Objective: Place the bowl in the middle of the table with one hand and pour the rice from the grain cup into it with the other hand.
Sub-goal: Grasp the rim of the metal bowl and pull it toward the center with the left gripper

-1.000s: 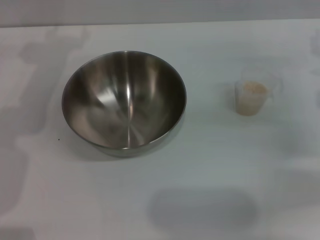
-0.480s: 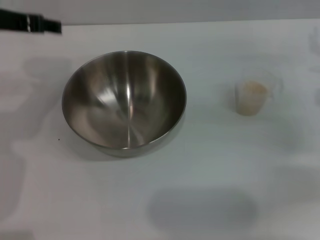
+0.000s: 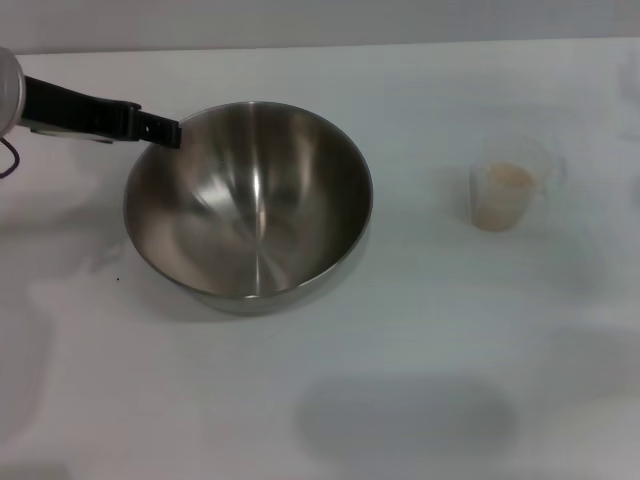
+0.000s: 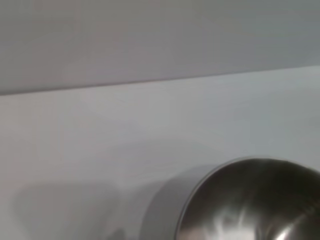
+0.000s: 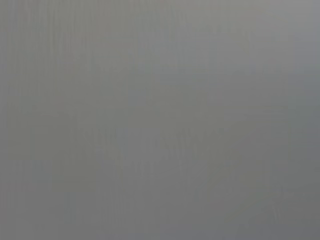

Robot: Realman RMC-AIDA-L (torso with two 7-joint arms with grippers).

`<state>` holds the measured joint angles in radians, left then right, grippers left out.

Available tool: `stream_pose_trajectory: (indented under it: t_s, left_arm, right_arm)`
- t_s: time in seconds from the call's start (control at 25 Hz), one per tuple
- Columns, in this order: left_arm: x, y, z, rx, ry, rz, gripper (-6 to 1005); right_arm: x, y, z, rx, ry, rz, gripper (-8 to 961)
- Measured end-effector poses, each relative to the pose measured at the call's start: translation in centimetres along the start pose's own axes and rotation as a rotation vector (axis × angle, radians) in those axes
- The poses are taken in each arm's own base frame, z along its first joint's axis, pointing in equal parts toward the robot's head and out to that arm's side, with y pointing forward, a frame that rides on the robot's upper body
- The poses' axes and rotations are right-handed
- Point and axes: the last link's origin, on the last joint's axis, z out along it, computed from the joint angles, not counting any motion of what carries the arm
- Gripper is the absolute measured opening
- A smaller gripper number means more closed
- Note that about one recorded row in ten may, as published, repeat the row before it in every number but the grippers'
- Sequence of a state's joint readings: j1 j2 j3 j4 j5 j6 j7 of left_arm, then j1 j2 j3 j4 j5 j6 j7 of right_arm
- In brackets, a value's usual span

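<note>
Moved since half a second ago: left gripper [image 3: 172, 132], which then showed only as a dark bar at the far left edge of the head view, now reaches across to the bowl's rim. Bowl and grain cup unchanged in position.

Item: left gripper. Slim black fingers on a black arm segment, a pale rounded housing behind at the view's left edge. Tips lie at the far-left rim of the bowl [image 3: 250, 200]; contact with the rim cannot be confirmed. Whether the fingers are spread or pressed together cannot be told.

Item: bowl. Large, round, deep, stainless steel; brushed interior with bright streaks down the middle; thin rim. Stands upright on the table [image 3: 420, 340], left of centre, with nothing inside. Left wrist view shows part of its rim and shiny inside [image 4: 250, 200].

Item: grain cup [image 3: 505, 190]. Small, clear plastic, upright, well apart from the bowl on the right side of the table. Holds rice [image 3: 505, 180], a pale-beige granular mass filling the lower part.

Item: table. Flat, matte, plain white, with soft grey shadows across it.

Item: right gripper. Not seen in any view; right wrist view shows only even grey.
</note>
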<state>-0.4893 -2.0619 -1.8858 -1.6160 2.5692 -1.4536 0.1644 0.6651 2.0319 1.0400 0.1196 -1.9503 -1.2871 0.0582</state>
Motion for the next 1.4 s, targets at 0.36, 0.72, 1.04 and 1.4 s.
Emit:
stream_pose_trajectory:
  t_s: [0.36,0.72,1.04,1.4]
  left_arm:
    - [-0.6,-0.4,1.4,-0.001,-0.042,-0.015,841]
    - [-1.2,-0.7,2.8,0.006,-0.058,-0.010,841]
    - [-1.7,-0.9,3.5,0.007,-0.078,0.006,840]
    - [-2.1,-1.3,4.0,0.015,-0.091,0.025,799]
  right_arm:
    - [0.0,0.0,0.0,-0.002,0.000,-0.002,674]
    - [0.1,-0.2,-0.1,0.003,0.003,-0.004,674]
    - [0.1,-0.3,-0.2,0.003,0.004,-0.004,674]
    - [0.1,-0.2,-0.2,0.002,0.004,-0.004,674]
